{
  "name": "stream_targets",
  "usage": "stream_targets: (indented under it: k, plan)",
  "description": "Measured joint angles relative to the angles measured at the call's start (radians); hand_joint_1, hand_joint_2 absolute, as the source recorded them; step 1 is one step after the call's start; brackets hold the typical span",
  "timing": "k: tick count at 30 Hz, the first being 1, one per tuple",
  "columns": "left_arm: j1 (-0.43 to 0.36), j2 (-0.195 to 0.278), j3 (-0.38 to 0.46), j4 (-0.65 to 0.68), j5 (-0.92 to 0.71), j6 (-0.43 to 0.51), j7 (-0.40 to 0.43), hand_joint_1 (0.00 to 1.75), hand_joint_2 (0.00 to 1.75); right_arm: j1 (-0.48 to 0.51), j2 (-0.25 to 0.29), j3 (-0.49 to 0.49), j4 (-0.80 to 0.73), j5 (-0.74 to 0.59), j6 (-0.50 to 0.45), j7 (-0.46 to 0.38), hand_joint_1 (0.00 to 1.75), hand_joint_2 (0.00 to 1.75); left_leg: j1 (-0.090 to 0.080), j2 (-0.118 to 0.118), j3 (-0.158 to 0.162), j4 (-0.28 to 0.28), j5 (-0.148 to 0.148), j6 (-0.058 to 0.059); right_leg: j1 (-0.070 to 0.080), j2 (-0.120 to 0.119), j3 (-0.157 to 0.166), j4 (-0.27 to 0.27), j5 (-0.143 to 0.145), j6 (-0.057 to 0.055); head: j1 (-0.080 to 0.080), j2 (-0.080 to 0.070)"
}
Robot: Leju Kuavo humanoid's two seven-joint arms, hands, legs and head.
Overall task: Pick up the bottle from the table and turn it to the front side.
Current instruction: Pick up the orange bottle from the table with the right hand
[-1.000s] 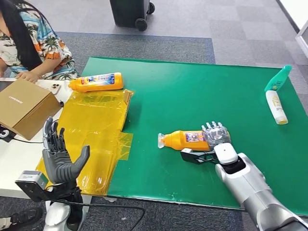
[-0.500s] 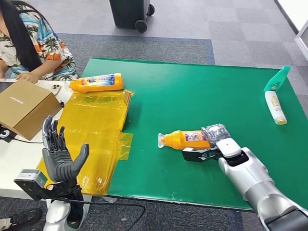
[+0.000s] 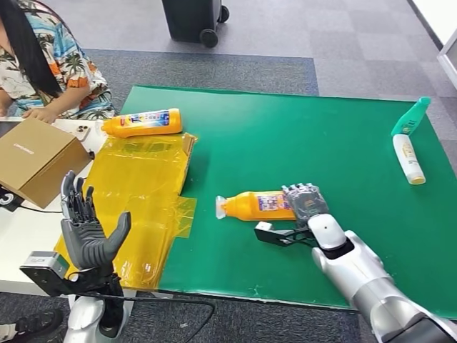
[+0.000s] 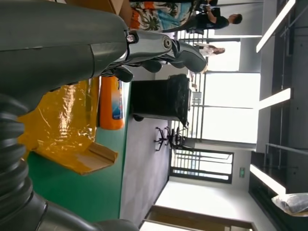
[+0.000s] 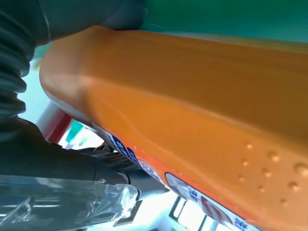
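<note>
Fingers (image 3: pixel 305 200) of right hand (image 3: pixel 308 209) wrap bottle's (image 3: pixel 258 206) base.

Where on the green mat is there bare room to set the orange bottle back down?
Bare green mat stretches between the yellow plastic sheet and the white and teal bottles, beyond the right hand gripping the orange bottle. The left side is crowded: sheet, second orange bottle, cardboard box.

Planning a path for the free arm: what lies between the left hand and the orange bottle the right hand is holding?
In the head view, the yellow plastic sheet and then bare green mat lie between the left hand and the orange bottle.
</note>
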Motion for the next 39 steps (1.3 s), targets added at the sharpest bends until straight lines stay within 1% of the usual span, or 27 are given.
stream_targets:
  k: [3,5,10,15,17,19,21,23,30,35,39]
  plan:
    - [-0.004,0.0,-0.002,0.0,-0.002,0.002,0.007,0.0,1.75,0.052,0.031,-0.037,-0.06,-0.042,-0.094,-0.011,1.75,1.75,0.0,0.0,-0.001,0.0,0.0,0.0,0.0,0.0,-0.001,0.0,0.0,0.0,0.0,0.0]
    - [-0.006,0.0,-0.005,0.0,-0.003,0.007,0.009,0.0,1.75,0.087,0.053,-0.068,-0.099,-0.057,-0.128,-0.01,1.75,1.75,0.0,0.0,-0.003,0.0,0.0,0.0,0.0,0.0,-0.003,0.0,-0.001,0.0,0.0,0.0]
    - [-0.009,0.001,-0.015,0.0,-0.006,0.017,0.01,0.0,1.75,0.17,0.102,-0.143,-0.175,-0.098,-0.181,-0.033,1.75,1.75,0.0,0.0,-0.005,0.0,-0.001,0.001,0.0,0.0,-0.004,0.0,-0.001,0.0,0.0,0.0]
    - [-0.012,0.003,-0.031,0.0,-0.002,0.015,0.02,0.0,1.75,0.228,0.133,-0.2,-0.234,-0.139,-0.214,-0.059,1.75,1.75,0.0,0.0,-0.005,0.0,-0.001,0.001,0.0,0.0,-0.004,0.0,-0.001,0.0,0.0,0.0]
    - [-0.013,0.005,-0.04,0.001,0.025,-0.025,0.041,0.0,1.75,0.249,0.144,-0.22,-0.259,-0.164,-0.229,-0.081,1.75,1.75,0.0,0.0,-0.005,0.0,-0.001,0.001,0.0,0.0,-0.004,0.0,-0.001,0.0,0.0,0.0]
    - [-0.014,0.008,-0.059,0.005,0.06,-0.106,0.065,0.0,1.75,0.264,0.157,-0.234,-0.28,-0.196,-0.242,-0.113,1.75,1.75,0.0,0.0,-0.005,0.0,-0.001,0.001,0.0,0.0,-0.004,0.0,-0.001,0.0,0.0,0.0]
    - [-0.018,0.013,-0.086,0.017,0.069,-0.178,0.075,0.0,1.75,0.273,0.17,-0.242,-0.295,-0.228,-0.251,-0.149,1.75,1.75,0.0,0.0,-0.005,0.0,-0.001,0.0,0.0,0.0,-0.004,0.0,-0.001,0.0,0.0,0.0]
    - [-0.024,0.018,-0.115,0.033,0.063,-0.21,0.077,0.0,1.75,0.28,0.182,-0.245,-0.309,-0.253,-0.258,-0.176,1.75,1.75,0.0,0.0,-0.005,0.0,-0.001,0.0,0.0,0.0,-0.005,0.0,-0.001,0.0,0.0,0.0]
    - [-0.043,0.032,-0.168,0.088,0.072,-0.228,0.091,0.0,1.75,0.317,0.217,-0.237,-0.388,-0.317,-0.279,-0.236,1.75,1.75,0.0,0.0,-0.005,0.0,-0.001,0.0,0.0,0.0,-0.005,0.0,-0.001,0.0,0.0,0.0]
    - [-0.046,0.04,-0.178,0.111,0.085,-0.234,0.096,0.0,1.75,0.341,0.219,-0.209,-0.438,-0.351,-0.292,-0.287,1.75,1.75,0.0,0.0,-0.005,0.0,-0.001,0.0,0.0,0.0,-0.005,0.0,-0.002,0.0,0.0,0.0]
    - [-0.047,0.043,-0.179,0.12,0.087,-0.219,0.096,0.0,1.75,0.368,0.217,-0.181,-0.478,-0.371,-0.293,-0.316,1.75,1.75,0.0,0.0,-0.006,0.0,-0.001,0.0,0.0,0.0,-0.005,0.0,-0.002,0.0,0.0,0.0]
